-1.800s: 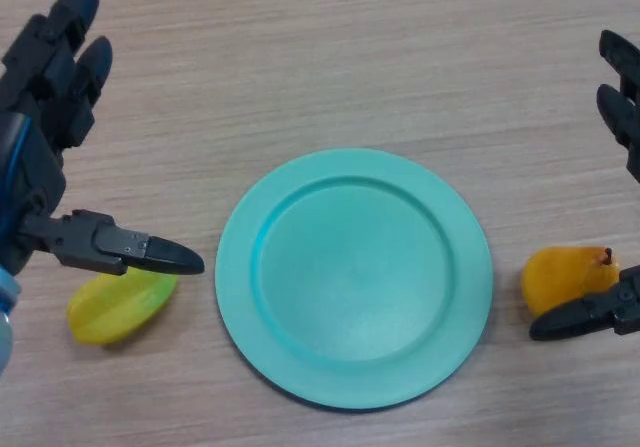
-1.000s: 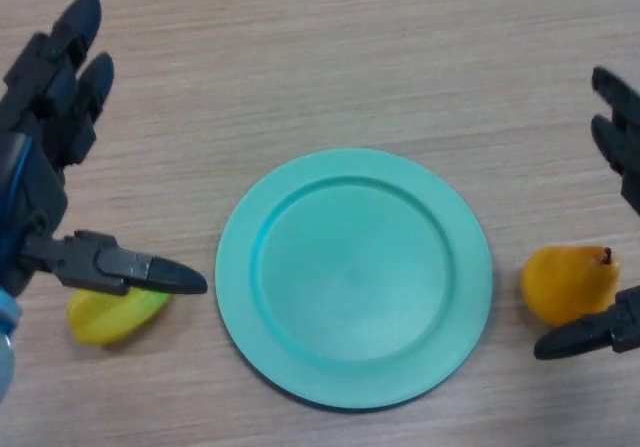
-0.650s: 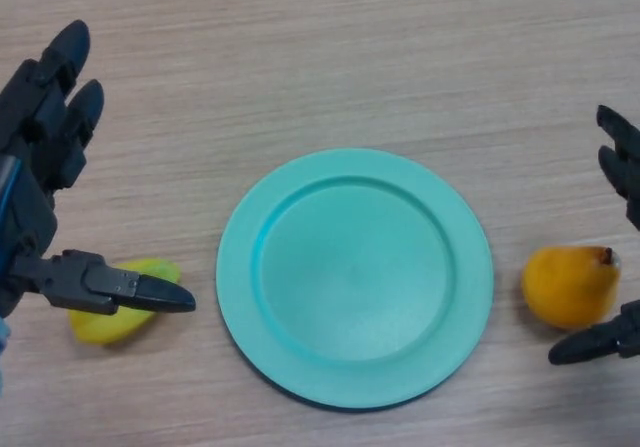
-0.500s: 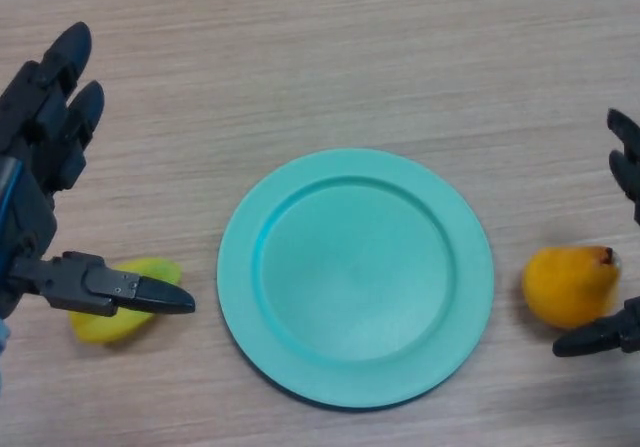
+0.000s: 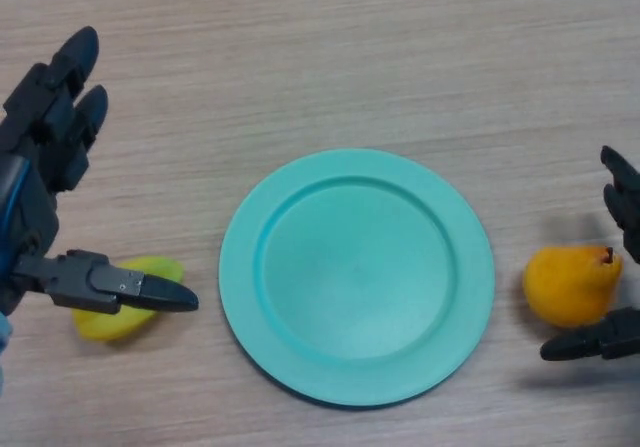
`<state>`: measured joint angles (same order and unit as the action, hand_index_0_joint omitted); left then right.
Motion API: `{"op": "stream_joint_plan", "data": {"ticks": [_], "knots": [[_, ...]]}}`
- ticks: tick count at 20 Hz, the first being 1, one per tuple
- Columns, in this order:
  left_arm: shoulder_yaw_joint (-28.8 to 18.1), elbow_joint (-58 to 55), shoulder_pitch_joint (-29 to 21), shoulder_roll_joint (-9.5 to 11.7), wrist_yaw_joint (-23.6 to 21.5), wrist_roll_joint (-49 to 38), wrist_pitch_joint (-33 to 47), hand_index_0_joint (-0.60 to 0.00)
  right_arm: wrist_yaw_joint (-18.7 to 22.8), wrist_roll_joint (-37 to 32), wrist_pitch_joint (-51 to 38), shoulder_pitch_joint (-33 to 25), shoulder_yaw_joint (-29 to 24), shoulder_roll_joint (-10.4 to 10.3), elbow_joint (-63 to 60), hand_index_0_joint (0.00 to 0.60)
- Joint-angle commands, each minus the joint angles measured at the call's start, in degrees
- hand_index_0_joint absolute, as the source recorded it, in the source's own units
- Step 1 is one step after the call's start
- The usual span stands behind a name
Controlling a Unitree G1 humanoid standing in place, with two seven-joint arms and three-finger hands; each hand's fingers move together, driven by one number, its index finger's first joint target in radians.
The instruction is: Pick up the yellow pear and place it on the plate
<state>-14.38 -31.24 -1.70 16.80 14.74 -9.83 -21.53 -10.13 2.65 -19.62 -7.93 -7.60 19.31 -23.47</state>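
Observation:
An orange-yellow pear [image 5: 569,285] with a dark stem lies on the table to the right of the teal plate [image 5: 356,273]. My right hand [image 5: 615,267] is at the right edge, open, with its thumb below the pear and its fingers above it, not touching. My left hand [image 5: 45,187] is open at the left, its thumb stretched over a yellow-green fruit [image 5: 126,298]. Nothing lies on the plate.
The yellow-green fruit lies on the wooden table [image 5: 330,57] left of the plate, partly hidden by my left thumb.
My right hand has come down toward the table beside the pear. My left hand has shifted slightly toward me, uncovering less of the yellow-green fruit. Pear and plate have not moved.

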Motion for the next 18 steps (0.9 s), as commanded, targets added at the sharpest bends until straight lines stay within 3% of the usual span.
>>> {"op": "stream_joint_plan", "data": {"ticks": [1, 3, 5, 6, 8, 13, 18], "knots": [[-2.8, -2.8, -1.4, 2.4, 1.0, 0.1, 5.8, 0.000, 4.3, 0.5, -9.4, -2.5, -2.9, 2.4, 0.7, 0.000], [-3.6, -2.4, -1.5, 2.7, 1.4, -0.2, 5.6, 0.000, 5.6, 0.7, -9.5, -2.8, -2.1, 1.9, -0.8, 0.000], [-3.8, -2.2, -1.5, 2.8, 1.6, -0.2, 5.8, 0.000, 6.3, 0.7, -9.5, -3.1, -1.9, 1.8, -1.5, 0.199], [-3.9, -2.1, -1.5, 2.8, 1.5, -0.2, 6.0, 0.000, 6.9, 0.8, -9.6, -3.3, -1.7, 1.6, -2.1, 0.349], [-4.5, -1.8, -1.1, 2.8, 1.6, -0.4, 6.8, 0.000, 9.3, -1.7, -7.9, -4.2, -1.6, 0.8, -2.7, 0.581], [-5.4, -2.9, -0.5, 2.7, 1.6, -1.7, 5.8, 0.000, 7.6, -8.0, -2.0, -3.0, -1.4, -0.4, 1.3, 0.600], [-5.3, -3.7, 0.3, 2.2, 1.6, -2.0, 4.9, 0.000, 7.3, -11.8, 11.2, -2.4, -1.7, -1.1, 16.5, 0.600]]}}
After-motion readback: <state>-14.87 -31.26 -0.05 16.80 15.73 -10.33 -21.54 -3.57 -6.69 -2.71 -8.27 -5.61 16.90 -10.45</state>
